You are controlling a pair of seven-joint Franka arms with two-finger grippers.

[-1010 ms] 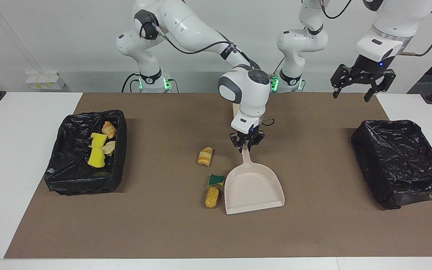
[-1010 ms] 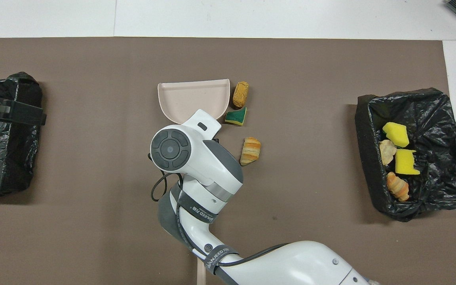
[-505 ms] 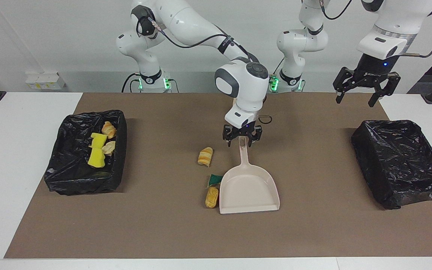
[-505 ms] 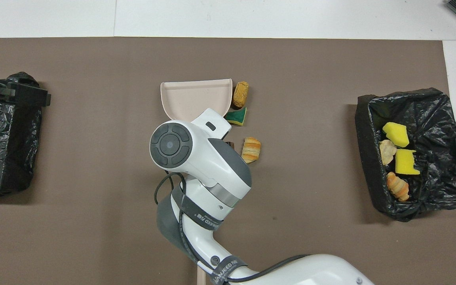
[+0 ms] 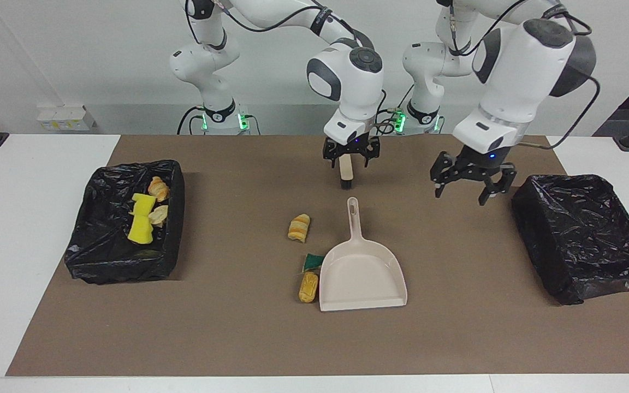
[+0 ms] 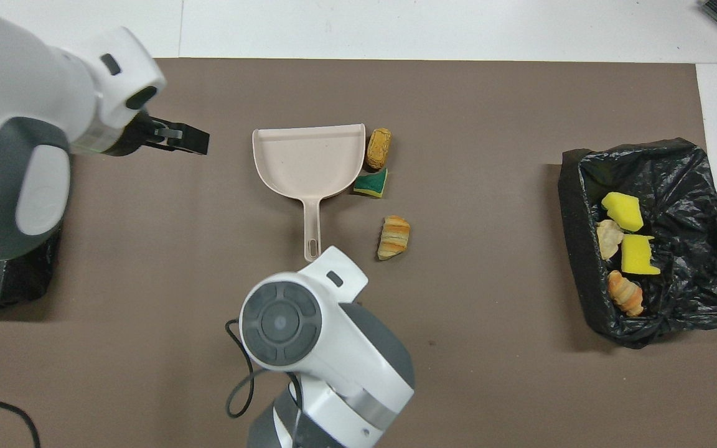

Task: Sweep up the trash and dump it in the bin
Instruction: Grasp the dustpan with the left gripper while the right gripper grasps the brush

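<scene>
The beige dustpan (image 5: 362,275) lies flat mid-mat with its handle (image 5: 352,215) toward the robots and nothing holding it. Three pieces of trash lie beside it toward the right arm's end: a striped roll (image 5: 298,227), a green-and-yellow sponge bit (image 5: 312,262) touching the pan's side, and a tan roll (image 5: 308,287). My right gripper (image 5: 350,156) hangs open over the handle end of the beige brush (image 5: 346,176), which lies nearer the robots than the dustpan. My left gripper (image 5: 466,185) hangs open in the air, between the dustpan and the empty bin.
A black-bagged bin (image 5: 90,256) at the right arm's end holds yellow sponge bits and bread scraps (image 6: 623,249). A second black-bagged bin (image 5: 582,234) stands empty at the left arm's end. The brown mat (image 5: 227,338) covers the table's middle.
My right gripper opened, let go of the dustpan handle, and drew back up to above the brush. The dustpan slid slightly against the sponge. My left arm swung in toward the middle and came lower.
</scene>
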